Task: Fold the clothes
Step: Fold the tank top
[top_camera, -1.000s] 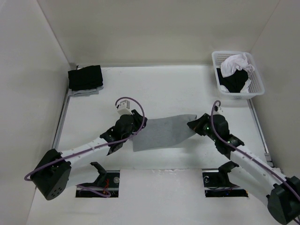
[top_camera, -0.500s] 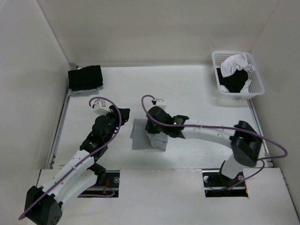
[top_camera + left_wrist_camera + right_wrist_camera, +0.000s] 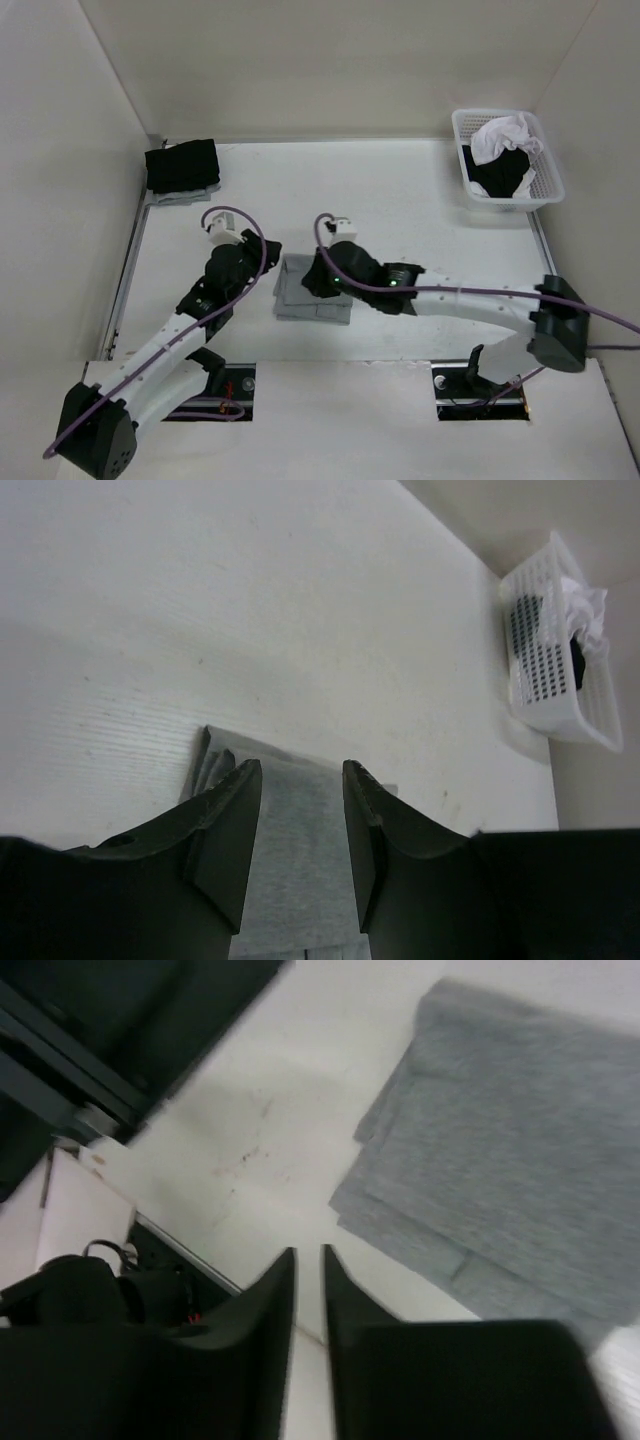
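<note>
The clothes (image 3: 312, 296) are a plain grey garment lying folded into a small layered rectangle mid-table, also seen as the garment (image 3: 300, 870) and as the garment (image 3: 510, 1170). My left gripper (image 3: 268, 258) hovers at its left edge. In the left wrist view that gripper (image 3: 300, 770) is open, and flat grey cloth shows through the gap with nothing pinched. My right gripper (image 3: 313, 284) reaches across over the cloth. In the right wrist view this gripper (image 3: 307, 1252) has its jaws a narrow way apart over bare table, empty, and the cloth lies beside it.
A white basket (image 3: 540, 190) with white and black garments stands at the back right, also visible as the basket (image 3: 555, 670). A folded black stack (image 3: 182, 165) lies at the back left. Walls close in on both sides. Dark cut-outs (image 3: 215, 385) sit in the near edge.
My right arm swept left carrying the garment's right end over the rest, then let go. The cloth is now a compact fold. My left arm let go and drew back left.
</note>
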`<control>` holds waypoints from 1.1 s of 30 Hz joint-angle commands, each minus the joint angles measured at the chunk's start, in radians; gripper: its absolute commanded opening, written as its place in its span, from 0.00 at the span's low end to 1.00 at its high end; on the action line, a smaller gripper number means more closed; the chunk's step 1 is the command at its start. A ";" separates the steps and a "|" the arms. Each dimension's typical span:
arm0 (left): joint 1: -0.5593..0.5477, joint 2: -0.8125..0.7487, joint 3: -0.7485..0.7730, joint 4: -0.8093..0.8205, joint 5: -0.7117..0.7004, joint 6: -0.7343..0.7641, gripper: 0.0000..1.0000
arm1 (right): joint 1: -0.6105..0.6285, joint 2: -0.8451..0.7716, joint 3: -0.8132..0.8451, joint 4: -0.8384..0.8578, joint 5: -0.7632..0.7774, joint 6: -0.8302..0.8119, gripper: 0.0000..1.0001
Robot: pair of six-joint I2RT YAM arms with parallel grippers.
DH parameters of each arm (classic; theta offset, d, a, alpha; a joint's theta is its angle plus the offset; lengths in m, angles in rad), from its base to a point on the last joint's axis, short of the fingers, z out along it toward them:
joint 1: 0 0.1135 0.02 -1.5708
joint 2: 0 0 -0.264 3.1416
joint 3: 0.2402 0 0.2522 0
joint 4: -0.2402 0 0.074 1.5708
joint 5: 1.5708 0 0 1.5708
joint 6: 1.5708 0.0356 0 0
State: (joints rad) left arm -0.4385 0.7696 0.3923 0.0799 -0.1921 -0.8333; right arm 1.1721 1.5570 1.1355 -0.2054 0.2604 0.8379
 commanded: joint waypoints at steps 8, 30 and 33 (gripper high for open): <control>-0.174 0.051 -0.076 0.092 -0.040 0.023 0.54 | -0.116 -0.484 -0.518 0.187 0.143 -0.028 0.00; 0.201 -0.095 -0.078 -0.186 -0.072 -0.040 0.77 | -0.513 -0.765 -0.963 0.553 0.117 -0.063 0.71; 0.217 -0.052 -0.061 -0.175 -0.049 -0.030 0.79 | -0.509 -0.793 -0.979 0.575 0.114 -0.072 0.71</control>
State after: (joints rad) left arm -0.2359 0.6930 0.2790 -0.1188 -0.2821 -0.8711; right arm 0.6662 0.7849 0.1665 0.2394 0.3817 0.7891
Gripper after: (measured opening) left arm 0.787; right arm 0.711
